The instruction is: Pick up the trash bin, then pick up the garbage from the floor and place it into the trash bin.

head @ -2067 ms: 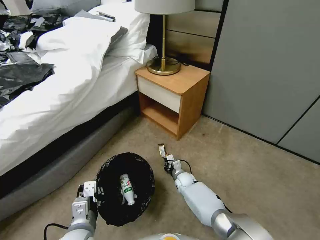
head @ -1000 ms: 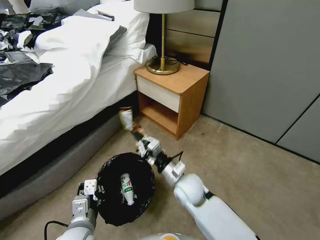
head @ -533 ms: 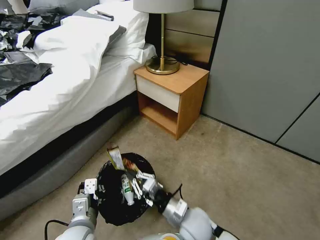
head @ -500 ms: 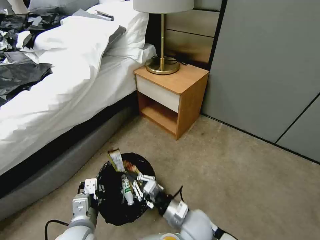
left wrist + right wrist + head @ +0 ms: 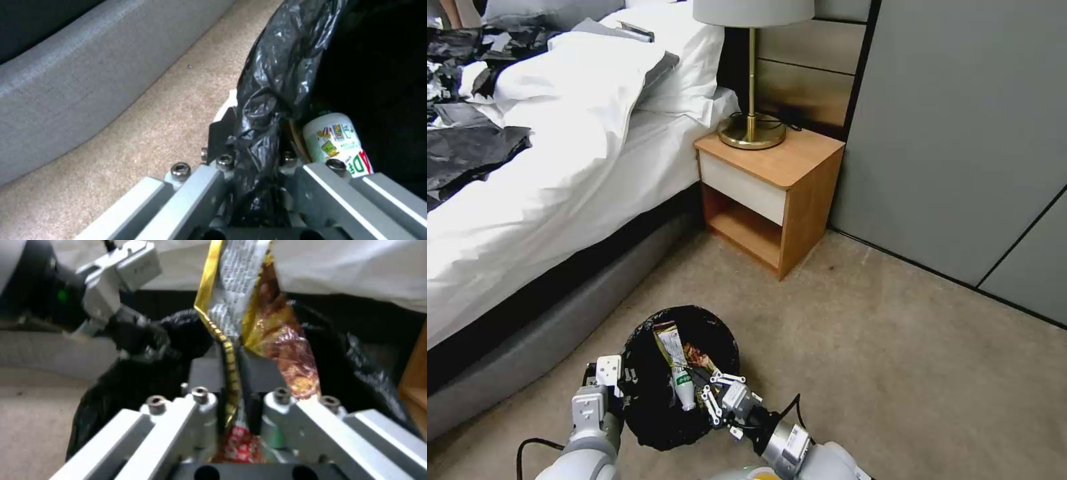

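The trash bin (image 5: 650, 417), lined with a crinkly black bag, hangs low in front of me above the carpet. My left gripper (image 5: 619, 388) is shut on its rim and bag, seen close up in the left wrist view (image 5: 256, 146). A white plastic bottle (image 5: 683, 390) lies inside the bin (image 5: 338, 143). My right gripper (image 5: 706, 395) is over the bin's mouth, just opening around a yellow snack wrapper (image 5: 668, 341). In the right wrist view the wrapper (image 5: 249, 296) stands out from between the slightly open fingers (image 5: 233, 373), with the black bag (image 5: 146, 380) behind it.
A bed (image 5: 560, 193) with white sheets and a grey base runs along the left. A wooden nightstand (image 5: 774, 190) with a brass lamp (image 5: 752, 127) stands ahead. Grey wall panels (image 5: 960, 133) close the right. Bare carpet (image 5: 927, 373) spreads to the right.
My right gripper lifted the wrapper off the floor, swung it left over the bin and lowered it; the wrapper now lies within the bin's mouth. The left arm held still.
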### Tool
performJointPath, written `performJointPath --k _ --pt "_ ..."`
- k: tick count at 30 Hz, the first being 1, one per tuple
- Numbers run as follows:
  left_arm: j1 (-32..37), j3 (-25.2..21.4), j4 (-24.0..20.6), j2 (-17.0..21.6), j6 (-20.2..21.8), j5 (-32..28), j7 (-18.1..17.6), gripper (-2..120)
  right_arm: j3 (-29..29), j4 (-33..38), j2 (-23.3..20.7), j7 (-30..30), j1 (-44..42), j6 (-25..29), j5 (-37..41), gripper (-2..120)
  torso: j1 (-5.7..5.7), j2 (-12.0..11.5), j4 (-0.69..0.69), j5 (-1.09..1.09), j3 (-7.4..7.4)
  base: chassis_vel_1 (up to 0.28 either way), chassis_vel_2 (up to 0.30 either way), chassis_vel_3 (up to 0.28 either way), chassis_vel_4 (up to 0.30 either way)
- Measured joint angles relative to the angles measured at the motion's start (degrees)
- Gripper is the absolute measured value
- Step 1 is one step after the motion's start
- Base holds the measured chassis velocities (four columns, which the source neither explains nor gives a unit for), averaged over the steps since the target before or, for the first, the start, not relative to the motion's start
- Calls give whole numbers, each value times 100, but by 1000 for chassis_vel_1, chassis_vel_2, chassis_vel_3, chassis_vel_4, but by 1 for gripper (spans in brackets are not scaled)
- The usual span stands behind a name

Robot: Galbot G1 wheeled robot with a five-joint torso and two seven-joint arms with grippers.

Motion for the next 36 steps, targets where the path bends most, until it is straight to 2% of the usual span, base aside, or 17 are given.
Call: performJointPath --k 3,5,7,11,13,15,16,19,20,23,31,36 --pt "2 2 -11 -2 0 -2 -1 0 -65 -66 -48 23 -2 11 -44 28 0 0 0 1 0 0 0 0 0" --pt "3 3 -13 -3 0 -2 -1 0 -74 -74 -59 28 -2 11 -48 30 0 0 1 2 0 0 0 0 0" --pt "16 7 -29 -7 -2 1 -1 0 -132 -79 -119 42 16 12 -62 41 0 0 -1 5 0 0 0 0 0" --pt "22 11 -35 -9 -4 7 -1 0 -166 -70 -141 61 46 4 -65 50 0 0 -2 8 0 0 0 0 0" --pt "25 19 -45 -13 -6 16 -2 0 -199 -36 -163 79 82 -15 -68 62 0 0 -4 8 0 0 0 0 0" --pt "25 21 -46 -13 -6 17 -2 0 -202 -27 -167 83 85 -18 -66 64 0 0 -5 9 0 0 0 0 0" --pt "25 27 -49 -13 -7 23 -2 0 -215 19 -188 100 97 -37 -56 72 0 0 -5 10 0 0 0 0 0" --pt "27 31 -50 -11 -7 32 -3 0 -232 106 -236 163 101 -82 -41 86 0 0 -5 10 0 0 0 0 0" --pt "27 31 -50 -11 -7 32 -3 0 -232 106 -236 163 101 -82 -41 86 0 0 -5 10 0 0 0 0 0" --pt "20 27 -43 5 -7 32 -5 0 -218 285 -316 234 110 -145 -17 98 0 0 -5 10 0 0 0 0 0" --pt "10 35 -19 21 -10 42 -8 0 -62 618 -364 351 284 -276 81 100 0 1 -3 7 0 0 0 0 0" --pt "10 31 2 44 -17 46 -11 0 232 1137 -232 535 445 -444 228 100 0 1 -2 6 0 0 0 0 0"
